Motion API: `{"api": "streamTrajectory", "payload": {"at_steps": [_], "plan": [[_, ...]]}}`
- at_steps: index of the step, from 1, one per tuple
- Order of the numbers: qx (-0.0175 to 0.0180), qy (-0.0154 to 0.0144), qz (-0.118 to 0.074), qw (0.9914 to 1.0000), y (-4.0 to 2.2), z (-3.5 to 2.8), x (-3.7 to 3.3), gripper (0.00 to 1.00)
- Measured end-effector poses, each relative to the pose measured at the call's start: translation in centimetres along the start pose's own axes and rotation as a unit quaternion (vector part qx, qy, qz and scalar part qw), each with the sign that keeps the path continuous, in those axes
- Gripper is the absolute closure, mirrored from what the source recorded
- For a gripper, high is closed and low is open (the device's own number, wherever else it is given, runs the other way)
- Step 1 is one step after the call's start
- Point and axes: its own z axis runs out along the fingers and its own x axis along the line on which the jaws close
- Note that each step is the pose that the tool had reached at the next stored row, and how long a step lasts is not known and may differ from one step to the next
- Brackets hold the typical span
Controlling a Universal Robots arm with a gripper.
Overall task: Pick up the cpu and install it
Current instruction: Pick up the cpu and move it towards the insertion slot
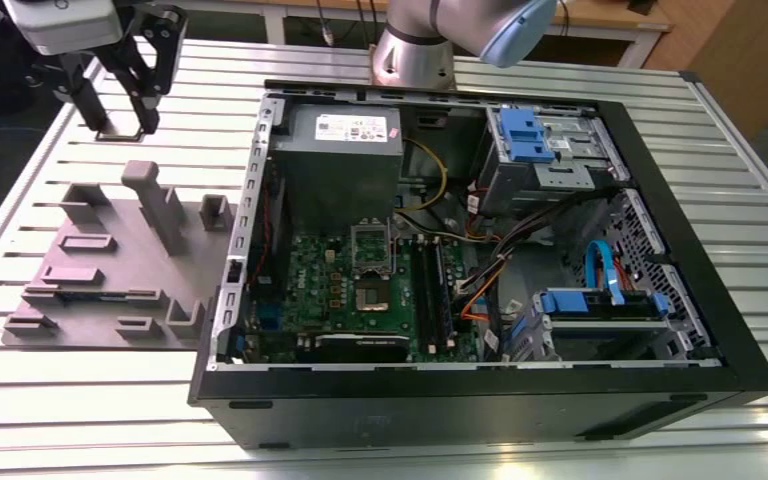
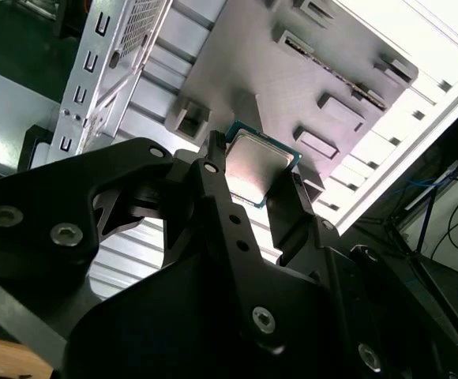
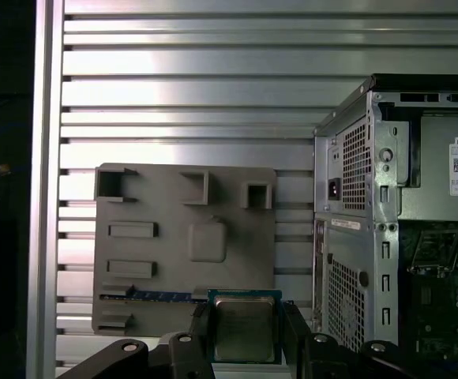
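A silver metal worktop (image 1: 77, 400) of long parallel slats fills most of the scene, and bright light gives pale glare on its slats. Behind it in the exterior view stands a light brown wooden table with white legs (image 1: 611, 17), and beside it a brown wooden cabinet (image 1: 744, 50). Past the worktop's edge the dark floor (image 3: 4, 197) shows, with thin loose cables (image 2: 450, 213) in the second wrist view.

1. In the exterior view's upper left, open air surrounded the gripper (image 1: 120, 126) clamping the cpu (image 3: 243, 328).
2. Grey tray (image 1: 104, 265) posts rose below it in frame.
3. The computer case (image 1: 491, 405) wall stood before the socket (image 1: 372, 262), crowded by power supply (image 1: 337, 165) and cables (image 1: 484, 240).
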Motion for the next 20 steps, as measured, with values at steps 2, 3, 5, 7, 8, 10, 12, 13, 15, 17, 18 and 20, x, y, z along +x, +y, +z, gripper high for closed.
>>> {"api": "streamTrajectory", "payload": {"at_steps": [2, 3, 5, 7, 8, 10, 12, 13, 15, 17, 18, 20], "plan": [[0.0000, 0.0000, 0.000, 1.00000, 0.00, 0.00, -0.11, 0.55], [0.0000, 0.0000, 0.000, 1.00000, 0.00, -0.01, -0.17, 0.55], [0.0000, 0.0000, 0.000, 1.00000, 0.00, 0.00, -0.27, 0.55], [0.0000, 0.0000, 0.000, 1.00000, 0.00, -0.01, -0.37, 0.55], [0.0000, -0.0001, 0.000, 1.00000, 0.00, 0.00, -0.42, 0.55], [0.0000, 0.0000, 0.000, 1.00000, 0.00, -0.01, -0.52, 0.55], [0.0000, 0.0000, 0.000, 1.00000, 0.01, -0.02, -0.62, 0.55], [0.0000, 0.0000, 0.000, 1.00000, 0.01, -0.02, -0.66, 0.55], [0.0000, 0.0000, 0.000, 1.00000, 0.01, -0.02, -0.76, 0.55], [0.0000, 0.0000, 0.000, 1.00000, 0.01, -0.02, -0.84, 0.55], [0.0000, 0.0000, 0.000, 1.00000, 0.01, -0.02, -0.88, 0.55], [0.0000, 0.0000, 0.000, 1.00000, 0.01, -0.02, -0.96, 0.55]]}}
